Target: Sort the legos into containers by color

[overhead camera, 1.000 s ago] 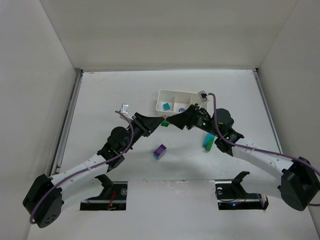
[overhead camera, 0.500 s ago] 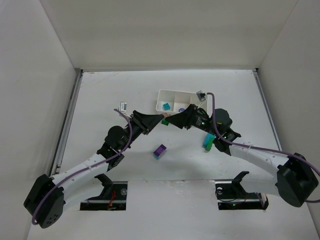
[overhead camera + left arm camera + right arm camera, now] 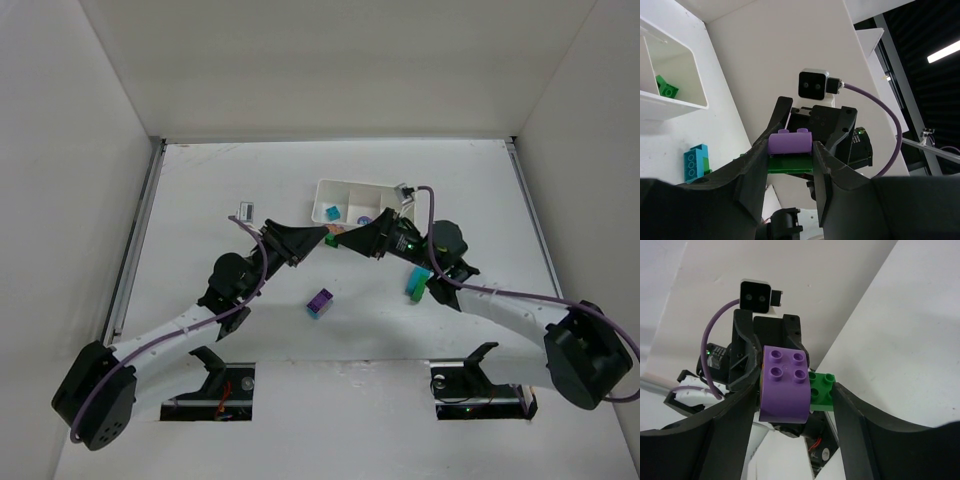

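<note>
Both claws are at the same thing right now: the purple-and-green stack (image 3: 330, 238), held up off the desk (image 3: 230, 170) just on the near side of the tray (image 3: 355, 182). The left claw (image 3: 790, 145) is clamped on it, with the purple brick pinched between its fingers and the green one tucked under it. The right claw (image 3: 797, 390) comes in from the other side. From its own camera the pair lies crossways in the gap, purple towards one finger and green towards the other, but it's still part open around the stack.

My guess is the next bit is pulling the two colours apart. The split line sits right between the arms and neither arm is nearer.

The tray holds a teal brick (image 3: 330, 212) in its left compartment and a green brick (image 3: 666, 87) in another. On the desk, further on the near side of the tray, are a purple-teal stack (image 3: 319, 302) and a teal-green stack (image 3: 417, 283).

No brand or writing I can read anywhere.
</note>
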### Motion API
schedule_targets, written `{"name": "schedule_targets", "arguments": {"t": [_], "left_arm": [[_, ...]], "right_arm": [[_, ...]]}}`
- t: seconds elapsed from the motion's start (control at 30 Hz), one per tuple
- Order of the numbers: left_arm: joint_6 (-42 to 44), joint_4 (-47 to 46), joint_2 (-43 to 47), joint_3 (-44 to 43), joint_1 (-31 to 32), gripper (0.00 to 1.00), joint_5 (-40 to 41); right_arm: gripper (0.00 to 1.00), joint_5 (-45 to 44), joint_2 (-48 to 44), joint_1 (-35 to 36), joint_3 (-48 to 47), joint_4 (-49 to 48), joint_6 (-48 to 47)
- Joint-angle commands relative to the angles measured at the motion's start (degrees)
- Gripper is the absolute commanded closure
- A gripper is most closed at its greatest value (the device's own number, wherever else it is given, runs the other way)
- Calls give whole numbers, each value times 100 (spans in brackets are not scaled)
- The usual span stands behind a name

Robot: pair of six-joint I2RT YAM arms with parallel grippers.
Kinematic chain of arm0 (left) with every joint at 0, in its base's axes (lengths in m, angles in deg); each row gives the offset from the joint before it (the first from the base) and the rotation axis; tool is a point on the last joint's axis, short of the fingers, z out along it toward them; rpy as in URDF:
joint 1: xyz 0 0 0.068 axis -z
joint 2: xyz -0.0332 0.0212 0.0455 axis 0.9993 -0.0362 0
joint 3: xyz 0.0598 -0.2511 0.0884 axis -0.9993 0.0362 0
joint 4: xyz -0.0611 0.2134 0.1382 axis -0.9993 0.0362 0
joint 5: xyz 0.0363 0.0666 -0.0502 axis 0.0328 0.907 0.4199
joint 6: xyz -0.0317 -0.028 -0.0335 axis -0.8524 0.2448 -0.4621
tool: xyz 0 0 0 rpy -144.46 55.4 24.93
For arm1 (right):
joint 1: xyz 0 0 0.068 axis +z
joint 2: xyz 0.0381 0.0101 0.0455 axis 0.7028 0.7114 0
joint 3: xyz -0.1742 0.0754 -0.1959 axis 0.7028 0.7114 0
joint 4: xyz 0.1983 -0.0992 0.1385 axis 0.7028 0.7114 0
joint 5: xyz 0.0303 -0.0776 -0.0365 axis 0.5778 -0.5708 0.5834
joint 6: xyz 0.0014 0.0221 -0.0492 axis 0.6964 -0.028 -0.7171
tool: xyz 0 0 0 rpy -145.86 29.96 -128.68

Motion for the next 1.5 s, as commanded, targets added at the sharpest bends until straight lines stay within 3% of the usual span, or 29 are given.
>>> {"name": "schedule_targets", "arguments": {"t": [0.0, 0.1, 0.4, 0.63, 0.87, 1.13, 1.33, 1.47], "left_arm": [[37, -681, -15, 95, -75, 86, -110], [81, -689, -24, 113, -110, 86, -110], [213, -689, -41, 104, -93, 86, -110], [301, -689, -121, 139, -40, 86, -119], [362, -689, -85, 183, -66, 86, -119], [433, -689, -103, 218, -49, 87, -128], [451, -645, -15, 236, -66, 87, -136], [503, -645, -76, 201, -40, 87, -172]], "right_arm": [[30, 358, 16, -153, 40, -699, 322], [29, 489, 121, -232, 49, -901, 507], [43, 640, 578, -232, -4, -1349, 859], [38, 666, 701, -232, -39, -1798, 1140], [48, 683, 816, -232, -39, -1947, 1272], [34, 666, 877, -232, -30, -2307, 1509], [52, 666, 913, -259, -12, -2378, 1615], [47, 631, 1027, -250, -21, -2431, 1650]]}}
